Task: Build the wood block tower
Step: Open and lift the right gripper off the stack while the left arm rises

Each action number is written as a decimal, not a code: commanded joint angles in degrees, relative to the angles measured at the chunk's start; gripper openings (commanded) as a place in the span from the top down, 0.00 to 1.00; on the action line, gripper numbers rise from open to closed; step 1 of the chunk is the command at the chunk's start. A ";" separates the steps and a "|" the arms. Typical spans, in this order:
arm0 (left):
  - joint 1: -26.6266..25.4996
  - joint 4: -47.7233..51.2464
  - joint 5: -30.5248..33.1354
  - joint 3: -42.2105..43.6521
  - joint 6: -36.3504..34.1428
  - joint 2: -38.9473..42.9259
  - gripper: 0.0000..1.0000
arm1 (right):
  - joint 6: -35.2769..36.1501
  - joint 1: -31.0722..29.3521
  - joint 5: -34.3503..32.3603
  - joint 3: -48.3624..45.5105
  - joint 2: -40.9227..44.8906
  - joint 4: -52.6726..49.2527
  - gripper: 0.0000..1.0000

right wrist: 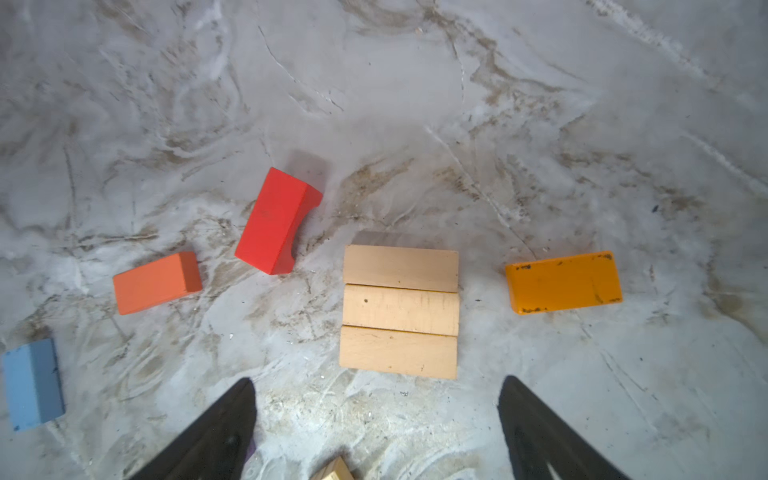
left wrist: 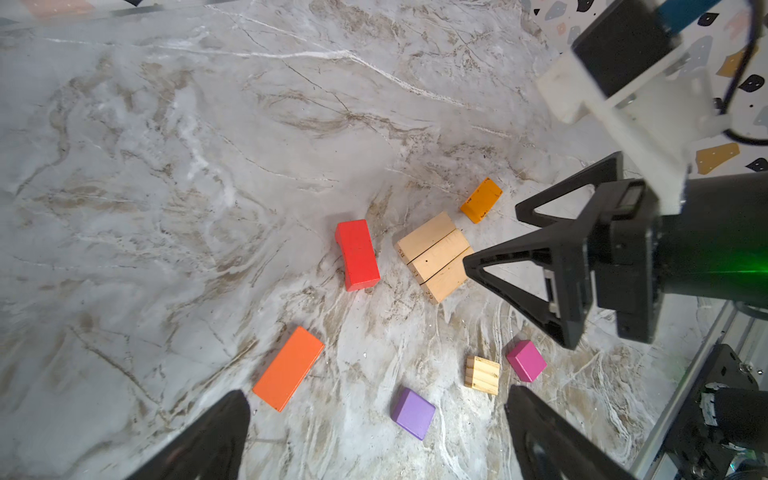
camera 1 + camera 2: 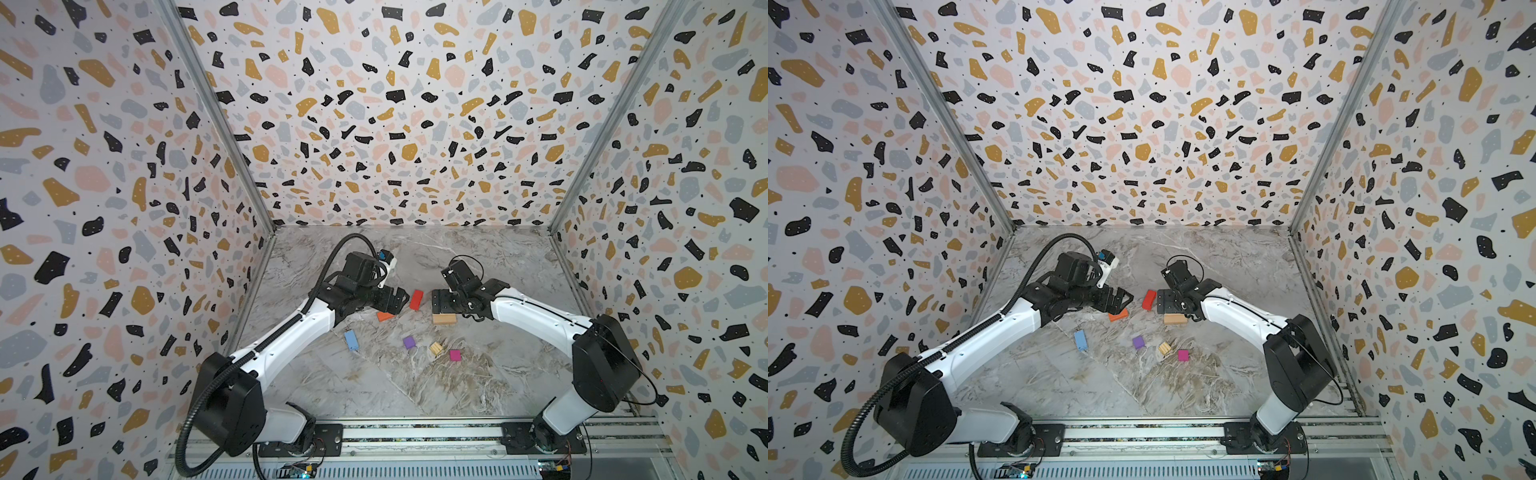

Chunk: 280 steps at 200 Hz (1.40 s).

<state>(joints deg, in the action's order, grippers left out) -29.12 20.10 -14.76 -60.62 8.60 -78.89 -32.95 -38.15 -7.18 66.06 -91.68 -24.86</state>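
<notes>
Done: we see only the tan base [image 1: 401, 309] laid, just ahead of right gripper [image 1: 377, 379] | to do: red block [image 1: 274, 222], other blocks loose, unstacked | left gripper [image 2: 376, 395] and right: fingers spread, empty.

Grey marbled table [image 3: 374, 386], speckled terrazzo walls [image 3: 395, 104] on three sides, metal corner posts [image 3: 218, 120], metal rail [image 3: 419, 434] along the near edge.

Red block [image 3: 1148, 299] lies on table [image 3: 1225, 374] between left pincer [image 3: 1124, 302] and right pincer [image 3: 1160, 302]. Orange block [image 3: 1118, 316] and tan oblong block [image 3: 1174, 318] lie partly hidden by them. Light blue block [image 3: 1081, 340], purple cube [image 3: 1138, 342], tan cube [image 3: 1164, 348] and magenta cube [image 3: 1182, 355] lie scattered nearer front.
</notes>
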 commanded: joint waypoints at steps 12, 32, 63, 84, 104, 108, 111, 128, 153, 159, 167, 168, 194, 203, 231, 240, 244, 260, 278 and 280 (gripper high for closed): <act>1.70 -1.41 0.37 0.69 1.67 -0.50 0.02 | 6.64 0.26 5.61 -1.30 4.00 1.30 0.11; 3.21 -1.50 -0.50 0.64 2.87 -1.14 0.03 | 10.12 -0.15 10.41 -2.76 5.26 3.30 0.12; 5.68 -1.48 0.53 0.81 4.36 -1.73 0.02 | 14.18 -1.44 12.61 -3.05 5.81 3.39 0.13; 6.41 -1.18 0.57 0.68 4.69 -2.22 0.02 | 17.21 -1.64 15.99 -2.78 5.68 3.00 0.14; 7.03 -1.43 -0.55 1.12 5.72 -3.07 0.02 | 20.09 -3.31 18.09 -2.35 5.68 3.41 0.13; 7.04 -1.28 -0.44 1.05 5.87 -3.34 0.02 | 19.88 -3.67 17.06 -1.99 5.50 3.07 0.13; 7.02 -1.13 -0.43 1.02 5.94 -3.60 0.02 | 19.79 -3.90 16.36 -1.69 5.35 2.82 0.13; 7.03 -0.49 -0.61 0.64 6.02 -4.79 0.03 | 19.81 -4.29 15.54 -0.67 4.93 1.66 0.13; 6.98 0.77 1.71 -0.07 4.67 -5.61 0.05 | 19.41 -4.30 14.15 -1.61 6.01 2.01 0.13; 6.96 0.85 2.02 -0.04 4.48 -5.81 0.05 | 19.29 -4.24 13.81 -1.94 6.49 2.01 0.13; 6.98 1.08 2.77 -0.13 4.33 -6.23 0.05 | 19.03 -4.22 13.20 -2.40 7.16 2.08 0.13; 6.98 1.04 2.92 -0.21 4.32 -6.25 0.05 | 19.05 -4.22 13.18 -2.46 7.27 2.09 0.13; 6.82 1.40 3.42 -0.45 5.65 -8.82 0.08 | 17.92 -4.13 10.94 -3.05 9.59 0.68 0.13; 6.23 1.70 3.52 -0.56 6.37 -9.50 0.09 | 17.67 -4.11 10.35 -3.13 10.53 0.17 0.13; 3.43 1.00 5.93 -1.32 6.78 -11.83 0.10 | 17.02 -3.30 10.81 -4.98 14.42 0.92 0.12; 3.30 0.70 6.03 -1.66 7.12 -13.33 0.10 | 16.79 -2.86 11.36 -5.64 15.47 1.26 0.12; 3.29 0.61 6.14 -1.81 7.21 -13.94 0.10 | 16.70 -2.69 11.48 -5.90 15.92 1.30 0.13; 3.17 0.60 6.40 -2.38 7.59 -16.15 0.10 | 16.09 -1.96 11.46 -6.51 17.29 0.65 0.13; 3.11 0.63 6.09 -3.62 7.49 -17.94 0.10 | 15.99 -1.27 11.57 -7.12 19.09 -0.53 0.13; 3.11 0.64 6.05 -3.74 7.48 -18.13 0.10 | 15.99 -1.24 11.62 -7.27 19.37 -0.53 0.13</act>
<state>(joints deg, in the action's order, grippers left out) -26.11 20.99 -9.65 -61.82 15.51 -95.26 -15.94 -40.29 4.51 59.66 -75.26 -22.92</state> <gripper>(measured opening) 0.902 0.875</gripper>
